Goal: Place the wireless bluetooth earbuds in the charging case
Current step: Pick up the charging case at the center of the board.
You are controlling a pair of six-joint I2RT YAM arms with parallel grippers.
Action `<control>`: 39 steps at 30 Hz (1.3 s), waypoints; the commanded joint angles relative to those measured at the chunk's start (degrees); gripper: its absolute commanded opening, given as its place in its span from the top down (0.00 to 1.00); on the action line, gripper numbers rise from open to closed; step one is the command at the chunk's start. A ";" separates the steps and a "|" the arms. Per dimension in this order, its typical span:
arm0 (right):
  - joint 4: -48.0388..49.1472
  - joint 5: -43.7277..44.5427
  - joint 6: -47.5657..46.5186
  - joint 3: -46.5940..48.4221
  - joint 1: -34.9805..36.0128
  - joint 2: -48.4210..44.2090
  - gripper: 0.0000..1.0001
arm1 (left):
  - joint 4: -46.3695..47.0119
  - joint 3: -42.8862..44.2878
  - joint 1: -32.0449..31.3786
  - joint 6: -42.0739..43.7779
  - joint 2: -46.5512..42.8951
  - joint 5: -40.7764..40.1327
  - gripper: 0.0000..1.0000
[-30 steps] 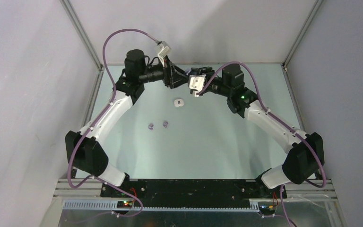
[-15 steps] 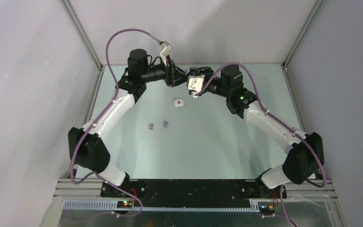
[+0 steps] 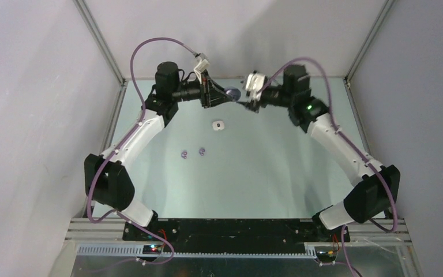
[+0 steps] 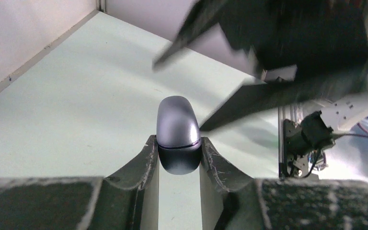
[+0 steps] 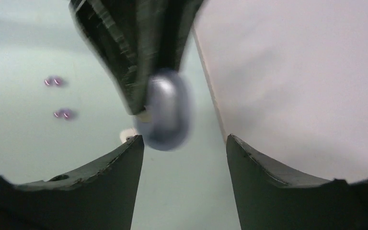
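My left gripper [image 4: 178, 143] is shut on a closed lavender charging case [image 4: 177, 125] and holds it above the far middle of the table; the case also shows in the top view [image 3: 232, 92]. My right gripper [image 5: 184, 139] is open and empty. It faces the case [image 5: 165, 110] from the right, with its fingertips just short of it. Two purple earbuds [image 3: 184, 153] [image 3: 202, 152] lie on the table left of centre, and also show in the right wrist view [image 5: 53, 81] [image 5: 63, 114]. A small white piece [image 3: 218, 124] lies nearer the grippers; I cannot tell at this size whether it is the white earbuds.
The pale green table [image 3: 265, 167] is fenced by white walls on the left, back and right. The back wall [image 5: 306, 72] is close behind the grippers. Purple cables [image 3: 150, 46] arc above both arms.
My right wrist has turned a little, still close to the case, and now faces it with open fingers. My left gripper has closed on the case.
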 commanded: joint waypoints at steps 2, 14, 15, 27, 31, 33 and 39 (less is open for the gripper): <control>-37.73 -25.91 12.36 26.89 -7.62 6.31 0.32 | 7.42 -5.03 3.06 12.45 -4.56 10.59 1.00; -48.36 -25.34 10.72 32.79 -3.75 14.74 0.33 | 23.00 -15.03 3.18 14.15 -8.41 15.12 1.00; -48.24 -25.04 10.97 33.66 -3.06 15.63 0.33 | 22.86 -15.09 3.19 14.19 -8.44 15.24 1.00; -42.59 -21.44 15.42 35.01 -0.95 17.74 0.40 | 22.47 -15.24 3.15 14.78 -9.03 15.36 1.00; -40.49 -20.08 16.25 34.65 -0.86 18.16 0.39 | 22.58 -15.16 3.05 14.47 -8.86 15.53 1.00; -38.87 -19.49 16.51 33.99 -0.85 18.05 0.39 | 22.38 -15.01 3.10 14.12 -8.69 15.60 1.00; -37.35 -19.89 16.74 33.07 -1.03 18.69 0.44 | 22.48 -14.75 3.06 13.57 -8.36 15.48 1.00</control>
